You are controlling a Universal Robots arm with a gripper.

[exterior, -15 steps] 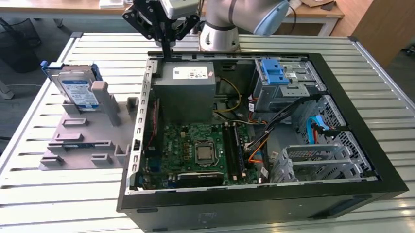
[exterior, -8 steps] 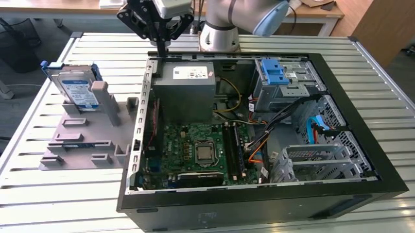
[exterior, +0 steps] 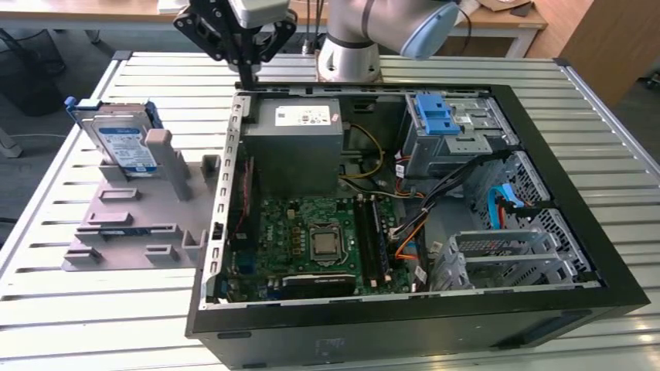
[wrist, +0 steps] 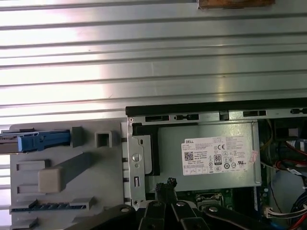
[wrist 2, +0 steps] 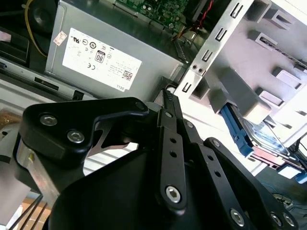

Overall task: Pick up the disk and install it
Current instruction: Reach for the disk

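Claw (exterior: 247, 76): black linked metal fingers. The tips are drawn together with nothing between them, and it hangs over the far corner of the case.
Disk (exterior: 119, 143): to the exterior view's left of the claw, lower and well apart from it. It stands on edge, leaning in the stand, untouched. It is a flat silver-grey metal slab with a white-and-blue label, framed by a blue plastic bracket.
Stand (exterior: 134, 224): a matt grey plastic block with raised posts and slots. It lies just beside the case wall that runs below the claw.
Case (exterior: 413, 328): a black box with a straight rim and an open top. The rim corner is directly under the fingertips.
Power supply (exterior: 299, 135): a plain grey sheet-metal box with a white sticker. It is the nearest part inside the case, just beside and below the claw. In the second wrist view the fingertips (wrist 2: 168, 98) sit close to its edge.
Cage (exterior: 443, 127): perforated grey metal with a blue latch. It sits across the case from the claw, toward the exterior view's right.
Board (exterior: 309, 232): a green circuit board, flat on the case floor in front of the power supply in the exterior view.
Table (exterior: 103, 325): ribbed, shiny metal slats. A bare stretch lies between the claw and the disk.
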